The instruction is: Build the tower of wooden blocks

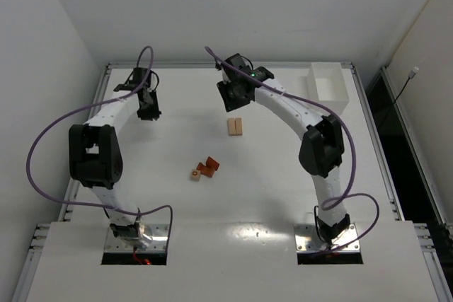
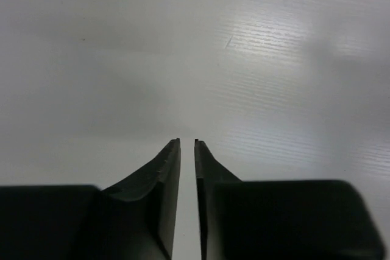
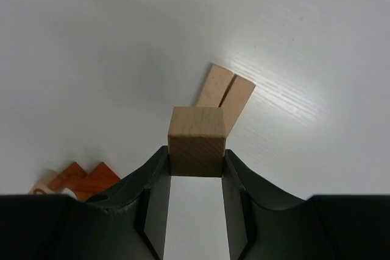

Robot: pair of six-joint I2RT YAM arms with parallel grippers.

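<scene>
The right end effector (image 3: 196,158) is gripping a tan cube (image 3: 196,135) between its part-open fingers, near two tan bars (image 3: 224,92) that are lying side by side on the surface (image 3: 91,41). Red blocks (image 1: 208,167) are sitting nearer the bases. The left end effector (image 2: 187,144) is hanging almost closed and empty, well apart from the blocks.

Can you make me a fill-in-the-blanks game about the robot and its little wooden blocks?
1. The right gripper holds a pale wooden ____.
2. On the table beyond it, ____ pale bars lie side by side.
3. The left gripper holds ____.
4. The white tray stands in the table's far ____ corner.

Missing words: cube; two; nothing; right.
</scene>
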